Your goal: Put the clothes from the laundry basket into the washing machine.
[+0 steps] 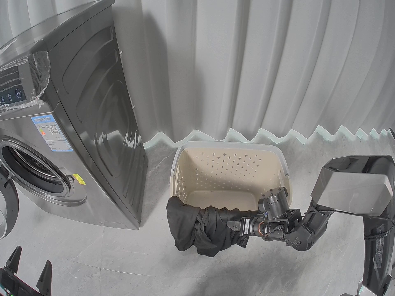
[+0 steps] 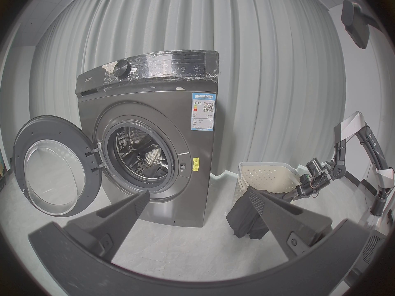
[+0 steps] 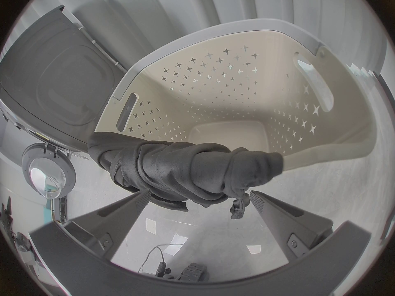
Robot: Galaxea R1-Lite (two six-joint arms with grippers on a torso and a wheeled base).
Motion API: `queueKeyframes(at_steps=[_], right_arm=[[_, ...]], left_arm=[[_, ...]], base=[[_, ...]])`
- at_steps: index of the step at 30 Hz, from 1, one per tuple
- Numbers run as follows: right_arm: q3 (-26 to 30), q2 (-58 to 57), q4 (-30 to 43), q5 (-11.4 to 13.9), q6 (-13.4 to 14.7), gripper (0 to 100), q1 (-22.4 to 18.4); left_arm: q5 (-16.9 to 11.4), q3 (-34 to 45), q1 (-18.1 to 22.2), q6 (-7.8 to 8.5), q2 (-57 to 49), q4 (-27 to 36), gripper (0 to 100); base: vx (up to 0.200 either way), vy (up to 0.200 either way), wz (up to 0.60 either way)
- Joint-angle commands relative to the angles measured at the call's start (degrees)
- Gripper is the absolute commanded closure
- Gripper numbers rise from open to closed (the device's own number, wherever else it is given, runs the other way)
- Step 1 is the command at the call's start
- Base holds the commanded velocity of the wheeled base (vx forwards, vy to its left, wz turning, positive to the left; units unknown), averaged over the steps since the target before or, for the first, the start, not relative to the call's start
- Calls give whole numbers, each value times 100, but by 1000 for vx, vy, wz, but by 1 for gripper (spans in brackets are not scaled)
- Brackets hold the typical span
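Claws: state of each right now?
Left claw: open, empty.
Right claw: open, garment lying across its tips, not clamped.

On the washing machine (image 2: 160,210) front, a blue-and-white label (image 2: 203,112) sits at one o'clock from the drum opening (image 2: 140,155). It carries a square code, and I cannot read its small print. A yellow sticker (image 2: 196,163) at three o'clock is too small for me to read. A short pale logo (image 2: 88,79) sits at eleven o'clock. The control panel (image 2: 173,67) shows little round symbols.
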Motion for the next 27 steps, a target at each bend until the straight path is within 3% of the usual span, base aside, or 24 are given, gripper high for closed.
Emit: queueKeyframes(at_steps=[1,27], right_arm=[[-182,178,-38,7,1,0,40],[-692,627,-266,-10,-17,0,49]], left_arm=[[4,92,1,-2,-75,-1,0],[13,92,1,-2,-75,-1,0]], base=[[0,0,0],[0,0,0]])
